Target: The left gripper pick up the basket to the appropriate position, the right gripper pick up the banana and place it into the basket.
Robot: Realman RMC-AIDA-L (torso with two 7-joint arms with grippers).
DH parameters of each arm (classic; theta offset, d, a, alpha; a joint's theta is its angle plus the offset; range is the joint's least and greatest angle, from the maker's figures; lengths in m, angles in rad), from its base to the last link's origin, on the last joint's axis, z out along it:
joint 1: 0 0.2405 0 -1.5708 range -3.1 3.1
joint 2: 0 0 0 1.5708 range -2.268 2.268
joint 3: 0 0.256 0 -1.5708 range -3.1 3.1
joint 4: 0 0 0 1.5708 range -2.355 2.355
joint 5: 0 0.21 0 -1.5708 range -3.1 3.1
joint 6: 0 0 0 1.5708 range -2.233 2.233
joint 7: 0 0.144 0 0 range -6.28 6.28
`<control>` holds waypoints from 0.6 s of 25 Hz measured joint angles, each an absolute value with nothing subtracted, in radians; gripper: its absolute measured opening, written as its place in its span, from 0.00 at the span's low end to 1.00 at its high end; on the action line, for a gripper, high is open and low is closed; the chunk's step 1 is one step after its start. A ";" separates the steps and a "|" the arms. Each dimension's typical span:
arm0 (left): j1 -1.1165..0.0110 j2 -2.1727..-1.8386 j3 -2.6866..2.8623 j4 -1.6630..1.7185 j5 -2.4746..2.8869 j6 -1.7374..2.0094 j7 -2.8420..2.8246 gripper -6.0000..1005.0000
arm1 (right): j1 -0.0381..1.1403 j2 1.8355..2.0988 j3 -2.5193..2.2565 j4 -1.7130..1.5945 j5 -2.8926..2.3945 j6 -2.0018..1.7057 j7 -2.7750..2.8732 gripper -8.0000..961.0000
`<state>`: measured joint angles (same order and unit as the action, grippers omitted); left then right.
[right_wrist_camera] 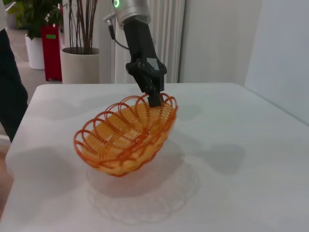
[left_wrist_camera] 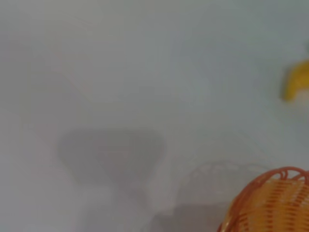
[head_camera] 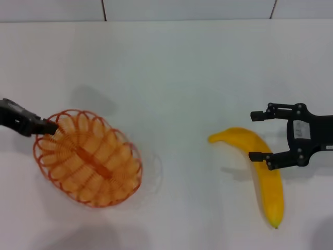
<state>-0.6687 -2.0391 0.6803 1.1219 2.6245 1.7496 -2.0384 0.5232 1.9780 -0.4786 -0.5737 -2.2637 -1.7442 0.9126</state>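
My left hand [head_camera: 46, 126] pinches the basket [head_camera: 88, 159] rim, tilting it clear of the bench [head_camera: 171, 67]; my right hand [head_camera: 256, 135] spreads wide, hovering above the banana [head_camera: 260, 172] to grasp it.

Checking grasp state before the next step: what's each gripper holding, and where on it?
The left gripper grips the basket by its scalloped rim, tilting it off the table. The right gripper is open over the banana, holding nothing.
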 joint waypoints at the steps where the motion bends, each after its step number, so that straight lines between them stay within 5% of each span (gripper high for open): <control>1: -0.668 -2.040 0.680 1.117 2.618 1.744 -2.059 0.06 | 0.524 1.978 -0.479 -0.574 -2.263 -1.744 0.913 0.92; 15: -0.716 -2.040 0.682 0.796 2.484 1.512 -2.232 0.06 | 0.530 1.984 -0.479 -0.574 -2.263 -1.744 0.913 0.92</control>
<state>-0.7160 -2.0404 0.6822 0.7961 2.4836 1.5119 -2.2317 0.5299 1.9841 -0.4786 -0.5737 -2.2625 -1.7441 0.9126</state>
